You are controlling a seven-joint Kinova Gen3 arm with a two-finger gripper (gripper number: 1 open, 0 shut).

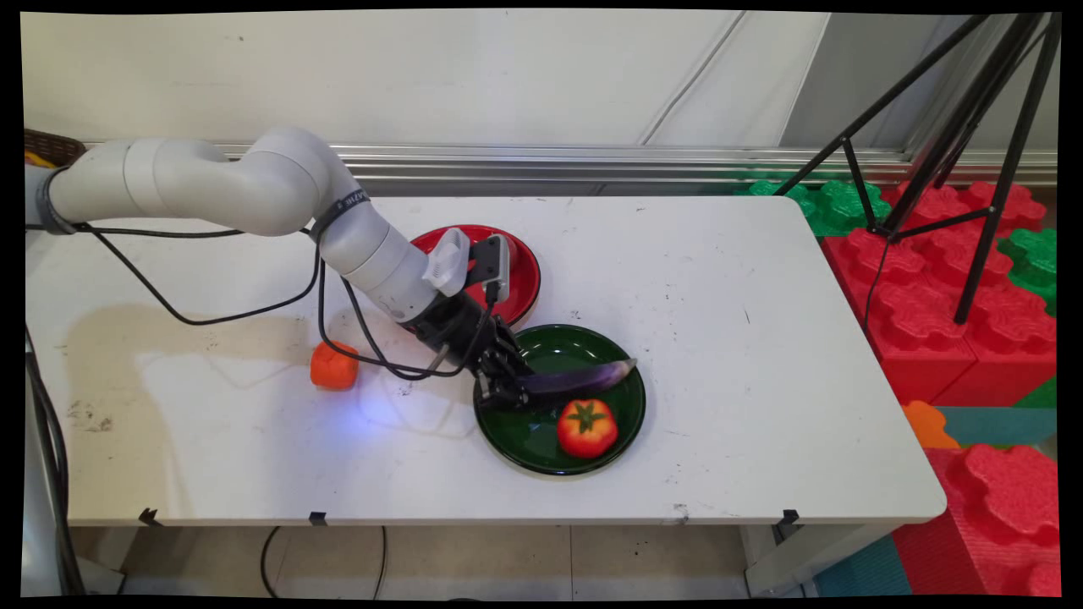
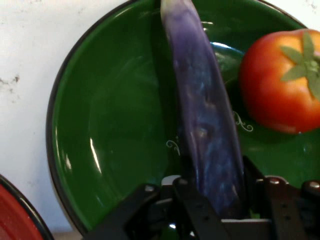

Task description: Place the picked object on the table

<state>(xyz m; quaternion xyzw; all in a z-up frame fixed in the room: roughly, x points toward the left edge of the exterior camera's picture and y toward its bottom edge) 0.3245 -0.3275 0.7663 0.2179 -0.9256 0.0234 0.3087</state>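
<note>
Two fingers (image 2: 192,210) of gripper (image 1: 506,387) closed on one end of eggplant (image 1: 584,377), over green plate (image 1: 541,452), near tomato (image 1: 586,427). Held only at the end, so may tilt, slip, or knock the tomato. Red plate (image 1: 526,279) behind.

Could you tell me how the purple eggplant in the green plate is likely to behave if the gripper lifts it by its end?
The eggplant seems stiff: it looks straight between the gripper and its far tip. Held at one end, it may droop or pivot. Its glossy, rounded skin could slip. If dropped, it would probably roll against the tomato in the green plate.
</note>
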